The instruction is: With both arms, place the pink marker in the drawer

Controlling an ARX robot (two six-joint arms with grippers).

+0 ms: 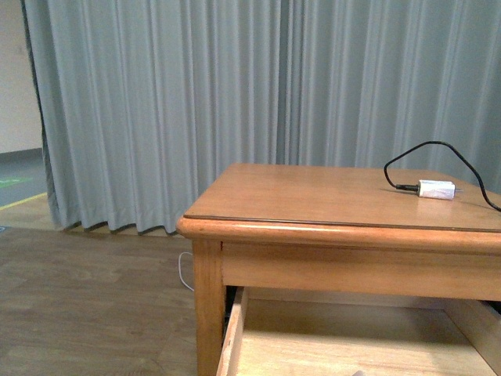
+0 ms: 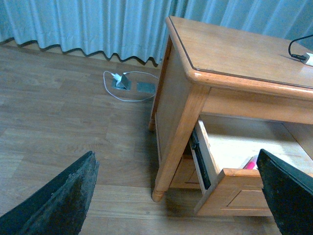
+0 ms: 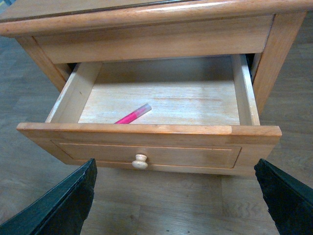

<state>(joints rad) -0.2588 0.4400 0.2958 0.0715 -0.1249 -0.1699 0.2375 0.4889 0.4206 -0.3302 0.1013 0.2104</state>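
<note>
- The pink marker (image 3: 133,114) has its lower end hidden behind the front wall of the drawer (image 3: 146,129); the left wrist view shows only a small pink piece of it.
- The left claw (image 2: 176,156) and the right claw (image 3: 176,164) are cut off by the picture edges; only finger ends show.
- The black cable (image 1: 432,142) runs out of the front view at the right edge.

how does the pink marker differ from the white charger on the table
The pink marker is a slim bright-pink stick, while the white charger is a stubby white block. The marker lies inside the open drawer, and the charger sits up on the tabletop. The charger has a black cable plugged into it, and the marker has nothing attached. Both are small and rest on wood.
</note>
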